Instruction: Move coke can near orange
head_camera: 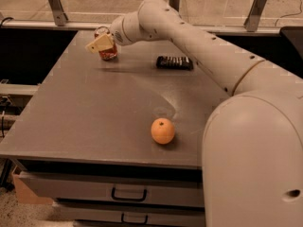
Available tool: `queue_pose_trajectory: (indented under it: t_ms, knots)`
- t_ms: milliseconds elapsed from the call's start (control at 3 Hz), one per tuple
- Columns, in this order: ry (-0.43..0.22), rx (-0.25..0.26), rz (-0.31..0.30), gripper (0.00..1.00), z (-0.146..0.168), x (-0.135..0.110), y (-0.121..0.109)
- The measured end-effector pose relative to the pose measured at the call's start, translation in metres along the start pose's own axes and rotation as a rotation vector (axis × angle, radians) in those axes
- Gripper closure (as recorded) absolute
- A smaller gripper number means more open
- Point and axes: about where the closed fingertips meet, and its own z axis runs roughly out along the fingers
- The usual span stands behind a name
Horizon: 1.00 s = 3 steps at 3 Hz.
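Note:
The coke can (108, 52) is a small red can at the far left of the grey table (94, 122). My gripper (101, 43) is right at the can, its pale end covering the can's upper left side. The arm reaches in from the right across the back of the table. The orange (163, 130) lies near the table's front edge, well apart from the can and to its right.
A flat black packet (174, 62) lies at the back of the table, right of the can and under the arm. Metal railing posts (53, 4) stand behind the table. Drawers with handles (129, 194) sit below the front edge.

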Motion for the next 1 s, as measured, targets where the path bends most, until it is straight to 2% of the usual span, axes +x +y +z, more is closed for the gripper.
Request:
queue_pose_trajectory:
  t_ms: [333, 667, 1000]
  knots:
    - [0.020, 0.027, 0.030, 0.41, -0.0021, 0.0154, -0.0042]
    - [0.015, 0.030, 0.045, 0.64, -0.0041, 0.0212, -0.0039]
    - [-0.017, 0.021, 0.041, 0.87, -0.0110, 0.0172, -0.0017]
